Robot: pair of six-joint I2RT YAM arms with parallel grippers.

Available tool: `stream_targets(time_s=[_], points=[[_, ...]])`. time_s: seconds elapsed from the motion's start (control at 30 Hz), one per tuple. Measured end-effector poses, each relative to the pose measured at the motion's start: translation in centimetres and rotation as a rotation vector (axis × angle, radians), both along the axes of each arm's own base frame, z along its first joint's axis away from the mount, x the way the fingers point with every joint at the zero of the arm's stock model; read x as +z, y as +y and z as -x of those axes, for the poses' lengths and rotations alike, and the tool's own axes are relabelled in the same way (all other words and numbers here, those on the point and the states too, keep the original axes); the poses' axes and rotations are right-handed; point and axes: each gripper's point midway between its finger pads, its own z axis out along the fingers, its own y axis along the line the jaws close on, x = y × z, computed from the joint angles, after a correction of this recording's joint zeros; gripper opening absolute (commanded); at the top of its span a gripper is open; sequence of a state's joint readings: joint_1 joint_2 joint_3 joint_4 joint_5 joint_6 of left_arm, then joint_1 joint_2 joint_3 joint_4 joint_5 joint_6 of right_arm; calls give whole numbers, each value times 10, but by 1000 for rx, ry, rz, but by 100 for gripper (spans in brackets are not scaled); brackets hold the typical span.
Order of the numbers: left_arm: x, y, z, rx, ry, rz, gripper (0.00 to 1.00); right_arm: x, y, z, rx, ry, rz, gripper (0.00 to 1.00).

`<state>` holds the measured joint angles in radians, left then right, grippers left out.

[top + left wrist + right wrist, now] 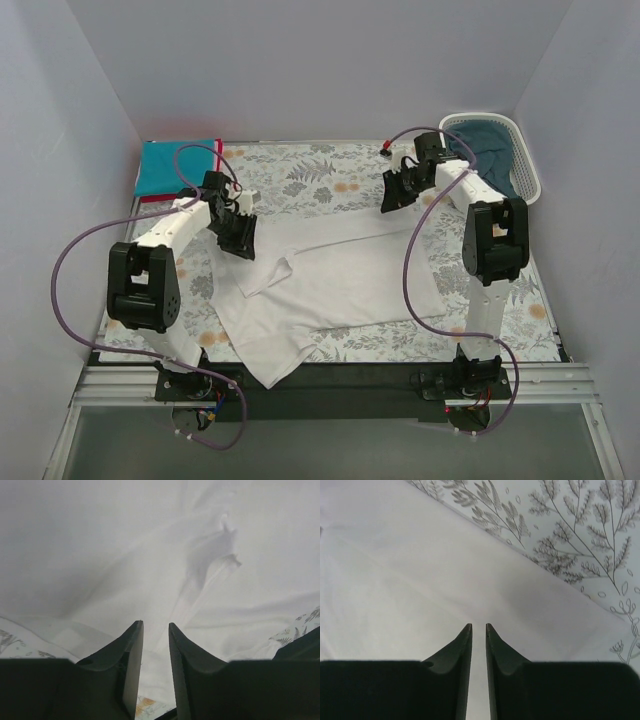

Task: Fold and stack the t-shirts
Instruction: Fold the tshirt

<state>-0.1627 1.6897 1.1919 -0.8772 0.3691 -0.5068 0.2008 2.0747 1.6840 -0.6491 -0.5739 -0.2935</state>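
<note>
A white t-shirt point(340, 275) lies partly folded and wrinkled in the middle of the table, one end hanging toward the near edge. My left gripper point(238, 238) hovers over its left edge, jaws slightly apart and empty; in the left wrist view point(155, 624) the shirt point(125, 555) lies below the fingers. My right gripper point(393, 197) is above the shirt's far right edge; in the right wrist view point(478, 625) the jaws stand narrowly apart over flat cloth point(395, 580). A folded bright teal t-shirt point(178, 165) lies at the back left on a red one point(150, 199). A dark blue-teal t-shirt point(492, 150) sits in the basket.
The white slatted basket point(480, 118) stands at the back right corner. The floral tablecloth point(300, 170) covers the table and shows beyond the shirt's edge in the right wrist view point(580, 540). Purple cables loop beside both arms. Walls close in the left, back and right sides.
</note>
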Motion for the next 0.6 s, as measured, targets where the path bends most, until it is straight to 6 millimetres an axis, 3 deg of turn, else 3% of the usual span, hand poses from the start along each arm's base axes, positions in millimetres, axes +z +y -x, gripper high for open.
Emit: stream_targets(time_s=[0.13, 0.27, 0.43, 0.6], points=[[15, 5, -21, 49, -54, 34, 34, -22, -26, 4, -15, 3, 110, 29], [20, -6, -27, 33, -70, 71, 40, -40, -48, 15, -37, 46, 194, 33], [17, -31, -32, -13, -78, 76, 50, -40, -82, 9, -139, 73, 222, 40], [2, -60, -34, -79, -69, 43, 51, -29, -112, -6, -266, 81, 217, 40]])
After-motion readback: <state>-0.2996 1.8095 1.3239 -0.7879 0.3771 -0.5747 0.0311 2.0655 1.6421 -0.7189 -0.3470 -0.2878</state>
